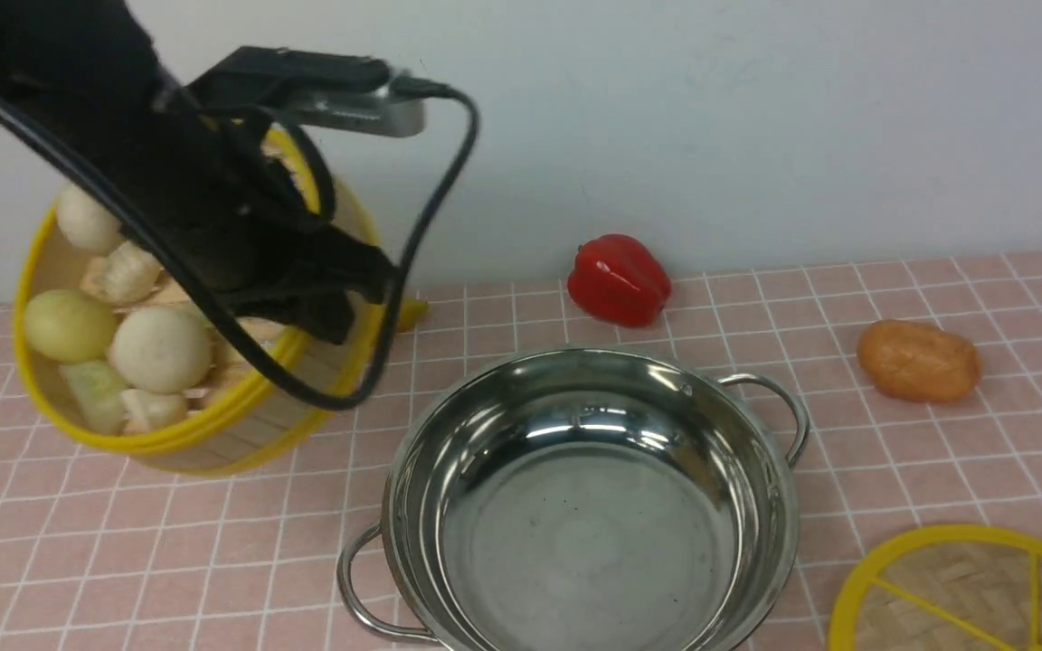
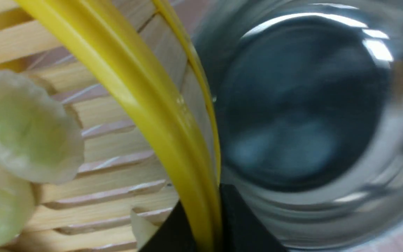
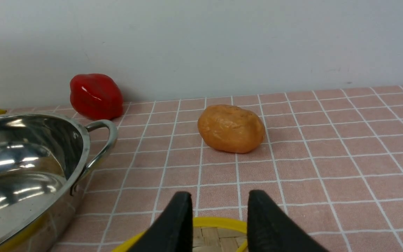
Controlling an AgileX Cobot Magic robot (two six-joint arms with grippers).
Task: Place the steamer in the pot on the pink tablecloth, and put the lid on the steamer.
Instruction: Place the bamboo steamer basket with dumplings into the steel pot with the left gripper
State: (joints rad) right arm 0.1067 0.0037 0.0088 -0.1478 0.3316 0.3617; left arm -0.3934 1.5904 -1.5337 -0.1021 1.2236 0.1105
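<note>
Steamer, tilted and loaded with pale round and chunky pieces of food, hung above the pink tablecloth at the left, held by the left pincer. That pincer was closed on the basket's yellow rim, one finger inside the wall and the other outside.

The pot sat on the cloth in the middle, its shiny inside bare and its two looped handles sticking out at opposite sides. The steamer was beside it and higher up, not yet in it. Beyond the pot lay a red pepper, and a brown, potato-like lump rested farther right. Something yellow peeked out from behind the steamer.

The lid lay flat on the cloth to the right of the pot, near it, partly out of my sight. The right pincer stood partly open with nothing between its fingers, the lid showing past them.
</note>
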